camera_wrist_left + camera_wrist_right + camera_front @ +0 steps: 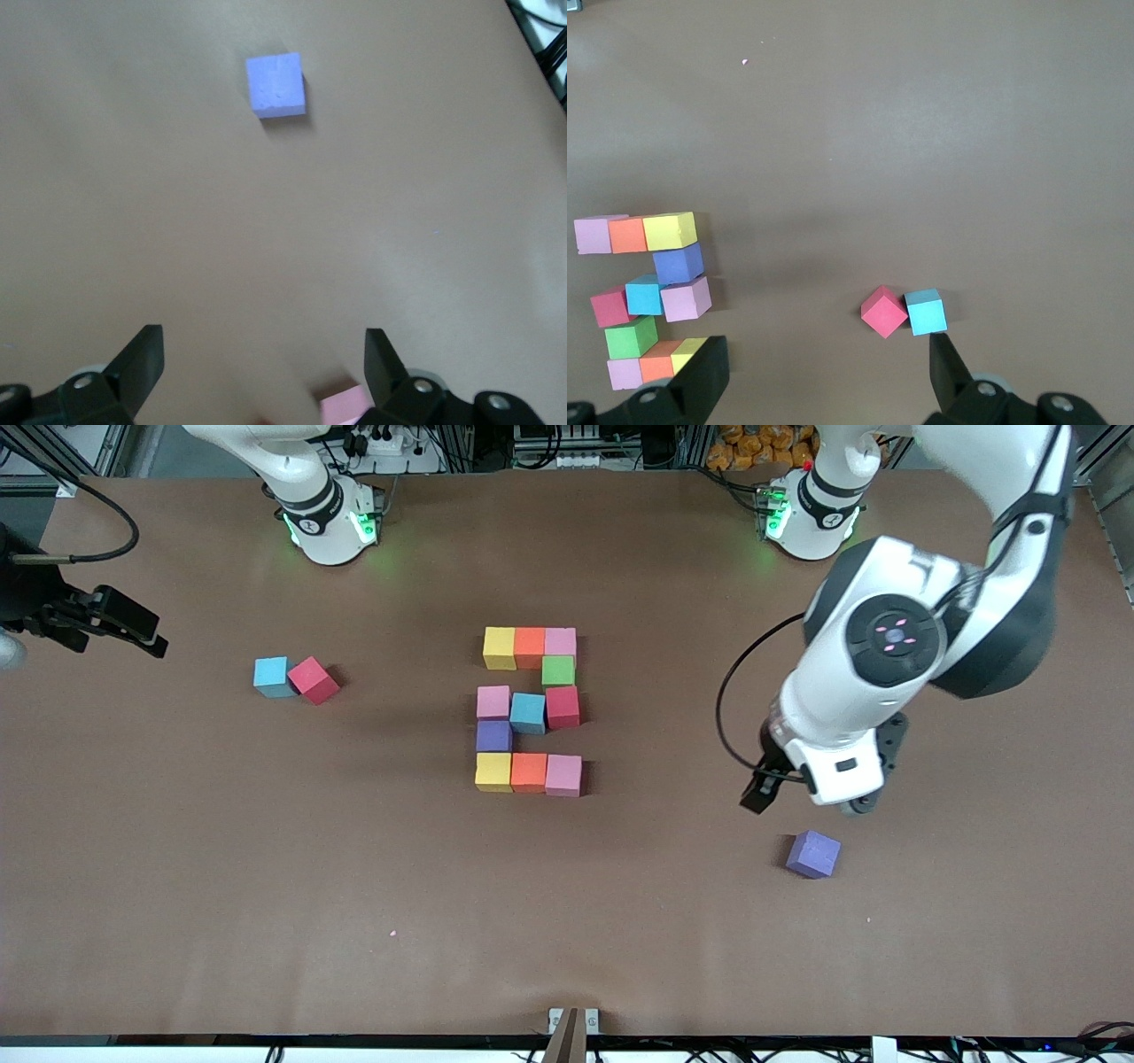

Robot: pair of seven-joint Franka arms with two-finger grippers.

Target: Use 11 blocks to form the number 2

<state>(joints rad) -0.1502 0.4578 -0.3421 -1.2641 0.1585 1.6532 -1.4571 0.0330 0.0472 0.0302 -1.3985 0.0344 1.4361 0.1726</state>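
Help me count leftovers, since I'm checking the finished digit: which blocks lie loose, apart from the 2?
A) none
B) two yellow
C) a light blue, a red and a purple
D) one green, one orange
C: a light blue block touching a red block toward the right arm's end, and a purple block near the left pincer.

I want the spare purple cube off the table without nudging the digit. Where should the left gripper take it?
Probably from straight above, open left gripper fingers closing on two opposite flat side faces of the loose purple cube. It lies flat and alone, turned slightly askew, so rotate the wrist to match its faces. The number 2 stands well apart.
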